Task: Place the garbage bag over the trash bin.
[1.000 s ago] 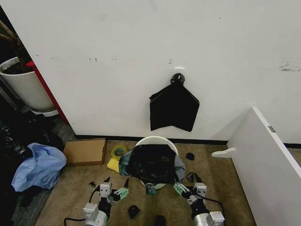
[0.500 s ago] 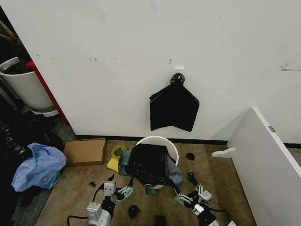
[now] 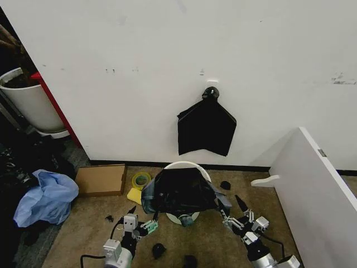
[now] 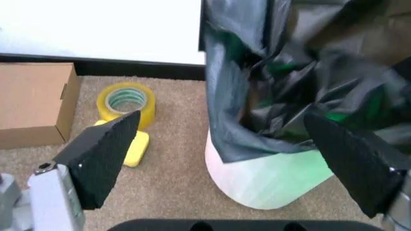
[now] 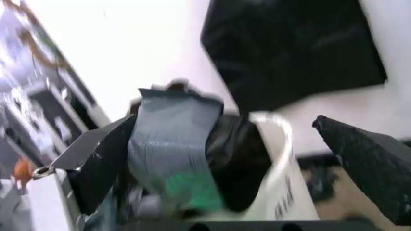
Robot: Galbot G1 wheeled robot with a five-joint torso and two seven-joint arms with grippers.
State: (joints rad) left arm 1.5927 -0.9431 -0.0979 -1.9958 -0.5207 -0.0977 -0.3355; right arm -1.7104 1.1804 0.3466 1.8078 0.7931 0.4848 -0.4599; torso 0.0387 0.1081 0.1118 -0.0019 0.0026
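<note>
Black-padded left tool (image 3: 141,219), fingers spread apart, just left of the round cream-white plastic trash bin (image 3: 184,166). Thin glossy black garbage bag (image 3: 179,192) draped over the bin's near rim, between both tools. Right tool (image 3: 233,211) likewise spread wide, just right of the bag.

The garbage bag (image 3: 179,192) (glossy, wrinkled black plastic) drapes over the near side of the cream-white trash bin (image 3: 184,165), far rim bare.
</note>
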